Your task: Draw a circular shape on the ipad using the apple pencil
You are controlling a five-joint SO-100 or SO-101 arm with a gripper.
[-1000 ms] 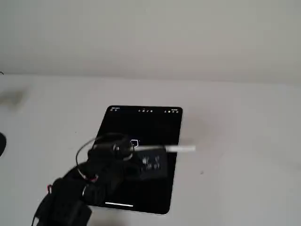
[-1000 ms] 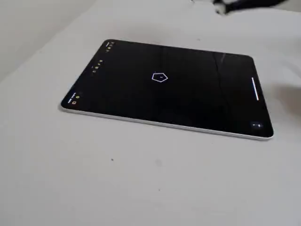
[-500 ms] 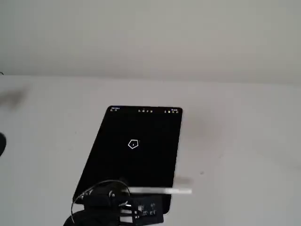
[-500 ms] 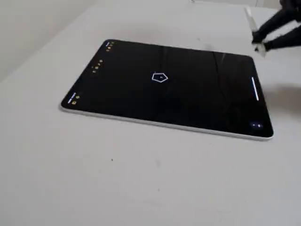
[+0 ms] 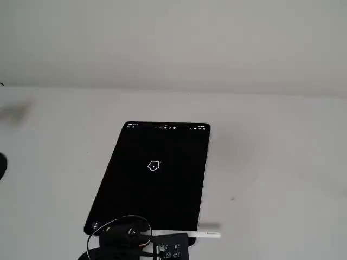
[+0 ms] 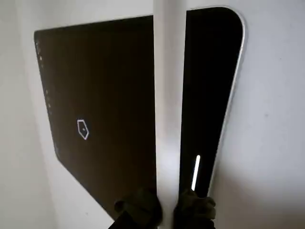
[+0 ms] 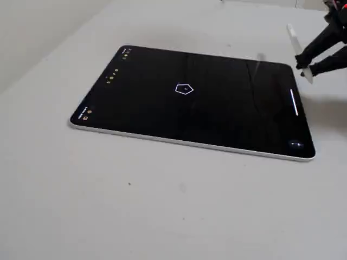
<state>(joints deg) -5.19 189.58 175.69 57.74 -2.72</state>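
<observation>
The ipad (image 5: 135,189) lies flat on the white table, its black screen lit, with tiny icons along its far short edge in a fixed view. It also shows in the wrist view (image 6: 105,86) and in the other fixed view (image 7: 227,114). The circular shape (image 5: 154,166) is a small white pentagon-like ring with a dot, near mid-screen (image 6: 83,129) (image 7: 184,89). My gripper (image 5: 162,241) (image 6: 164,210) (image 7: 304,62) is shut on the apple pencil (image 5: 206,234) (image 6: 169,95) (image 7: 295,46). It holds the pencil over the ipad's near short edge, apart from the shape.
A short white bar (image 7: 294,102) glows on the screen near the gripper's end. The bare white table (image 5: 271,162) surrounds the ipad, with a wall behind. A dark object (image 5: 1,165) sits at the left edge of a fixed view.
</observation>
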